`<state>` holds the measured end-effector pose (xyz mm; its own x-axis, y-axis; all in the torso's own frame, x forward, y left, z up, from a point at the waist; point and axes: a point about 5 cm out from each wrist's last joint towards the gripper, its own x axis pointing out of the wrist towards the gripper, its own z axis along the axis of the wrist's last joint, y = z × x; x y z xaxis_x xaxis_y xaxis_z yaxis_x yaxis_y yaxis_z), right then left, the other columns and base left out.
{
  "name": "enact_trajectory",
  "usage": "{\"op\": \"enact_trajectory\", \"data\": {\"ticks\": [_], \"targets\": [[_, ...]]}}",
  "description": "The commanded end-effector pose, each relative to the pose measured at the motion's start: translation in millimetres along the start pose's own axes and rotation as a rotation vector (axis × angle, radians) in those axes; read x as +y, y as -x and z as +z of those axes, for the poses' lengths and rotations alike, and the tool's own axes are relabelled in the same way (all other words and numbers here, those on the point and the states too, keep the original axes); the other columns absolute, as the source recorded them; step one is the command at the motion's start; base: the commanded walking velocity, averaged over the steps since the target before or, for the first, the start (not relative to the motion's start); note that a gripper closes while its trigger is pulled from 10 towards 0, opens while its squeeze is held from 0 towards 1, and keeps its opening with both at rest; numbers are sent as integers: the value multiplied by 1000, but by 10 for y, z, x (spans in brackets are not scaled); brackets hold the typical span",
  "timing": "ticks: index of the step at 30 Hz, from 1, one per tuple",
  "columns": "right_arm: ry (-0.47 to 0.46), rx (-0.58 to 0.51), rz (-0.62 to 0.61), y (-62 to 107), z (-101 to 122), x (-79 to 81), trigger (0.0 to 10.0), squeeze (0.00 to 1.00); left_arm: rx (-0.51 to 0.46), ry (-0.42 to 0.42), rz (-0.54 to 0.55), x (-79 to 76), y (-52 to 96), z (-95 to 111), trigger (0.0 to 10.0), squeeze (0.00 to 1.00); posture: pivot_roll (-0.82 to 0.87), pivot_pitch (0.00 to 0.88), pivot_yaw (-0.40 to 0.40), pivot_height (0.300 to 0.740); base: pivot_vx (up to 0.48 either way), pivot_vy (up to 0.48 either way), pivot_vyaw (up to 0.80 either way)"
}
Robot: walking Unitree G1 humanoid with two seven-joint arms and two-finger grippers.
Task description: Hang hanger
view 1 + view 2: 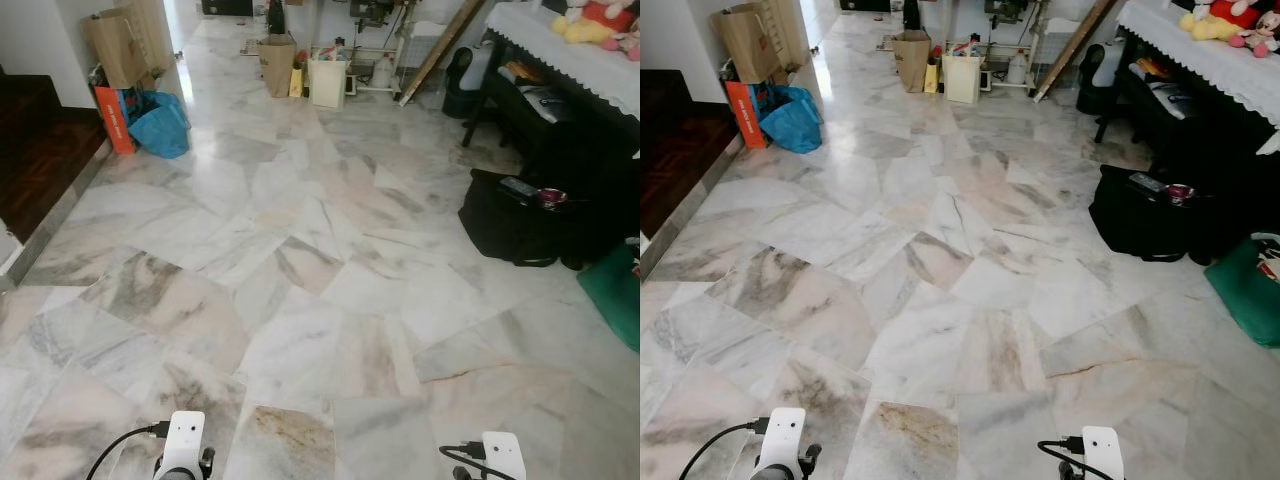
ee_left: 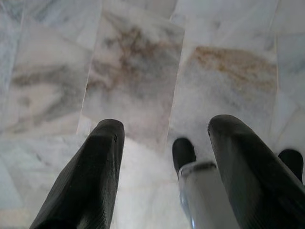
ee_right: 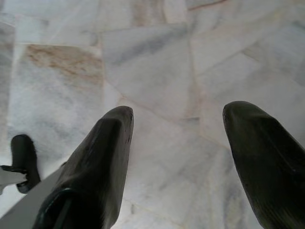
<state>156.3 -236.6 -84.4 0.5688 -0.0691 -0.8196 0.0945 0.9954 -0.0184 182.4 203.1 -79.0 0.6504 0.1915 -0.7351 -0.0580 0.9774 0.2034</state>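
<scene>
Both arms hang low over a marble floor (image 1: 300,260). The left wrist (image 1: 183,445) and right wrist (image 1: 500,455) show as white blocks at the lower edge of the eye views. In the left wrist view my left gripper (image 2: 164,129) is open, its two black fingers (image 2: 102,143) spread, with nothing between them but floor tiles and a whitish object with a black tip. My right gripper (image 3: 178,112) is also open and points down at the tiles with nothing between its fingers (image 3: 112,138).
A black bag (image 1: 510,215) lies on the floor at the right, beside a dark table with a white cloth (image 1: 570,50). A blue bag (image 1: 160,125), cardboard boxes (image 1: 120,40), a paper bag (image 1: 278,62) and a white bin (image 1: 327,80) stand at the far end. Dark wood flooring (image 1: 35,150) lies left.
</scene>
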Motion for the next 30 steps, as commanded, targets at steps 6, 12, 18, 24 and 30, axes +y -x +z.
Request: {"op": "enact_trajectory", "data": {"ticks": [6, 12, 18, 24, 30], "targets": [[-28, 17, 24, 15, -85, 26, 10000, 0, 76, -25, -54, 30, 64, -238, 10000, 0, 27, 0, -59, 740, 0, 0, 0], [-41, 29, 14, 23, -125, 25, 10000, 0, 85, -49, -62, 85, 73, -273, 10000, 0, 21, 6, -51, 740, 0, 0, 0], [-57, 26, 13, 29, -148, 29, 10000, 0, 92, -57, -53, 127, 75, -286, 10000, 0, 18, 0, -43, 740, 0, 0, 0], [-62, 30, 15, 32, -165, 38, 10000, 0, 102, -62, -62, 88, 76, -294, 10000, 0, 17, 0, -42, 740, 0, 0, 0], [-78, 38, 11, 38, -196, 37, 10000, 0, 121, -41, -60, 85, 93, -344, 10000, 0, 12, 0, -39, 740, 0, 66, 0]]}}
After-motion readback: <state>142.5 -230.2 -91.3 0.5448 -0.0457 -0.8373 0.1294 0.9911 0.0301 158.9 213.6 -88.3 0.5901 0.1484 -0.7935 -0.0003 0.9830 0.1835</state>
